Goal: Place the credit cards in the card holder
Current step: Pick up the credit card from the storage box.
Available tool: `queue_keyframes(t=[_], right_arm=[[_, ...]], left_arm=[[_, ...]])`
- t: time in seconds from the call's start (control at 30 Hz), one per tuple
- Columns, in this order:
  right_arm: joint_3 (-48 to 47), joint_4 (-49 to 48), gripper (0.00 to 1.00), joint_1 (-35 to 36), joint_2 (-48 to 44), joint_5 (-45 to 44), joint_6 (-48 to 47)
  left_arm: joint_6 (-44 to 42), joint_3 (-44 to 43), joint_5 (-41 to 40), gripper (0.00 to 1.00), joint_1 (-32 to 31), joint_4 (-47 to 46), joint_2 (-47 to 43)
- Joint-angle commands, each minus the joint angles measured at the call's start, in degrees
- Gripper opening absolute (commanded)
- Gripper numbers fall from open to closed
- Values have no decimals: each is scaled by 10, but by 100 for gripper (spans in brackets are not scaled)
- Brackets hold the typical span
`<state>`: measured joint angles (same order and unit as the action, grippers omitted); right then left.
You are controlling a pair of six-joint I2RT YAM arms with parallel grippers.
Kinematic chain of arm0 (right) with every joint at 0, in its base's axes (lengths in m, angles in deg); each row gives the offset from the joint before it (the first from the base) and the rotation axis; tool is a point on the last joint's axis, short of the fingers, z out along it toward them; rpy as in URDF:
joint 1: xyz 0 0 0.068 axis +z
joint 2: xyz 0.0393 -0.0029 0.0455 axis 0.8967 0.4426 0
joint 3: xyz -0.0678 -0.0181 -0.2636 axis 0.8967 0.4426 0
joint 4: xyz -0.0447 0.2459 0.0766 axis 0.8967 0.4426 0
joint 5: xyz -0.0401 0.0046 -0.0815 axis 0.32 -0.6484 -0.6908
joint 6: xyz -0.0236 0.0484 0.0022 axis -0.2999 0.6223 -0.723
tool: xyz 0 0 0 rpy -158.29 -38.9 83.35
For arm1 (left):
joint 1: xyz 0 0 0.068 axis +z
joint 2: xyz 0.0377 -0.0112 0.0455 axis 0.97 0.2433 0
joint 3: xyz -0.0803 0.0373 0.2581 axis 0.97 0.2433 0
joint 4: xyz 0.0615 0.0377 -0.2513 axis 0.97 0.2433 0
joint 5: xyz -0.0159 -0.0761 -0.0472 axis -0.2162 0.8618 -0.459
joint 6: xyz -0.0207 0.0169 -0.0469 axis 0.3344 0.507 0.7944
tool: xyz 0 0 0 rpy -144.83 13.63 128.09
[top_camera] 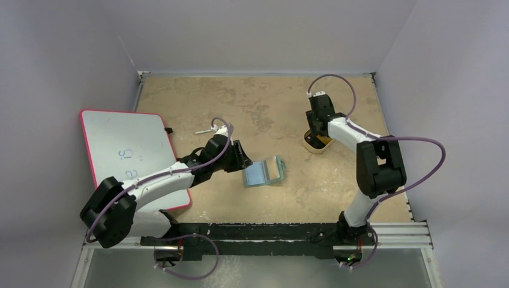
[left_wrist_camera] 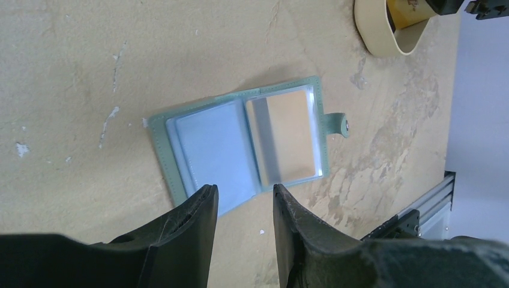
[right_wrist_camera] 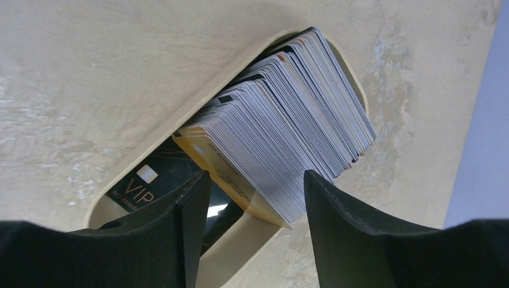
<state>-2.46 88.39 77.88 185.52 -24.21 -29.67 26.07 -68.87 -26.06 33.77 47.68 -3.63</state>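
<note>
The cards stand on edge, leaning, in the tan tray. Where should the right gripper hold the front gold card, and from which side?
Probably its top edge, from above. The gold card fronts the leaning stack, edges clear of the tray rim; open space above the flat black card leaves room for one finger of the open right gripper.

My fingers (left_wrist_camera: 192, 228) are matt black plastic, faintly grainy; the table (left_wrist_camera: 90, 60) is matt, mottled tan, scuffed and rough-looking. The holder (left_wrist_camera: 240, 144) has a matt, stitched, leather-like cover with glossy clear plastic pockets; the cards (right_wrist_camera: 288, 132) are smooth plastic; the tray (left_wrist_camera: 373, 33) is smooth tan plastic.
</note>
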Motion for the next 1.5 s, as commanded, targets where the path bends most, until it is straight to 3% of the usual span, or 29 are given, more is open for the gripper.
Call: queue_keyframes(t=[0.0, 0.23, 0.47, 0.93, 1.3, 1.47], right_arm=[[-24, 16, 61, -3, 25, -58, -12], [-33, 15, 56, -3, 34, -118, 0], [-32, 9, 45, -3, 11, -116, 9], [-37, 12, 30, -3, -11, -117, 20], [-53, 49, 19, -3, -31, -59, 52], [-67, 81, 5, -3, -55, -11, 81]], left_arm=[[-20, -8, -24, 38, -2, 15, -28], [-18, -7, -24, 38, -2, 23, -33], [-14, 0, -22, 38, -2, 12, -28], [-8, 12, -19, 38, -2, -1, -23], [-7, 15, -19, 38, -2, -1, -24], [-6, 14, -20, 38, -2, 0, -25]])
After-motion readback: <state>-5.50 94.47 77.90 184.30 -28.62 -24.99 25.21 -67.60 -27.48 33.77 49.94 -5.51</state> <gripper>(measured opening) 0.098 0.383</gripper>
